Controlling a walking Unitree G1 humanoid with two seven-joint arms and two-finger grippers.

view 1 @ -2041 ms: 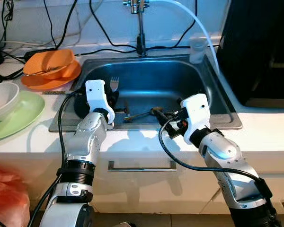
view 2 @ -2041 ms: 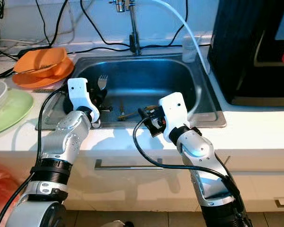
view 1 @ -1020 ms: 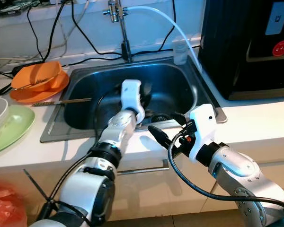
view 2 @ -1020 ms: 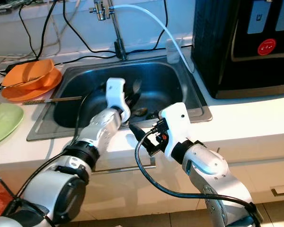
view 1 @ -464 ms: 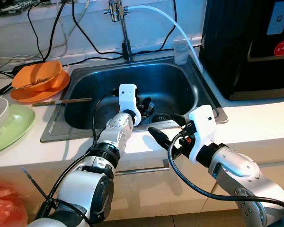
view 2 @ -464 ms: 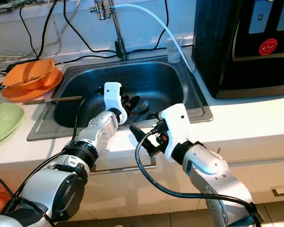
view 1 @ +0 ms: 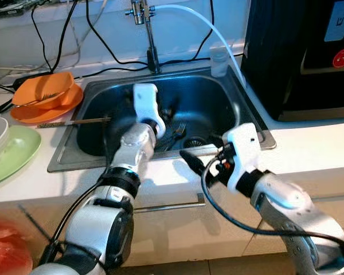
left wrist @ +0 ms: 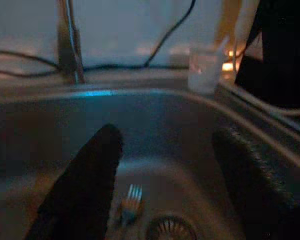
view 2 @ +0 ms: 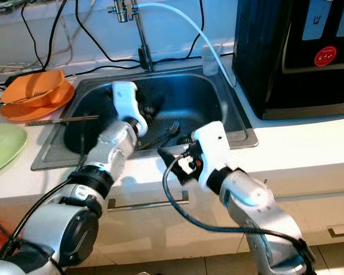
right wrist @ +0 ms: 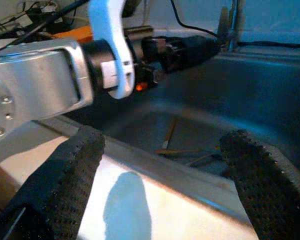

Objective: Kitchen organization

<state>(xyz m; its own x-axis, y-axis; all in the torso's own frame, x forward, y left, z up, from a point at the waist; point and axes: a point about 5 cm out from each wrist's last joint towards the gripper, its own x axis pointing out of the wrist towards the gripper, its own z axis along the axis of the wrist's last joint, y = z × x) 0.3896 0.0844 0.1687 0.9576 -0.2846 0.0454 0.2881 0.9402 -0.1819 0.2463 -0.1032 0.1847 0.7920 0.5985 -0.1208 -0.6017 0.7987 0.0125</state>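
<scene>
Fork point(view 1: 179, 132) lies back on the sink point(view 1: 218, 97) floor since the left gripper point(left wrist: 165, 165) let go, fingers apart; right gripper point(right wrist: 165, 180) waits open.

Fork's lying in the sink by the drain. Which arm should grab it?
Left, probably. The left gripper is open over the sink, above the fork. The right gripper, also open, sits over the counter edge outside the basin.
</scene>
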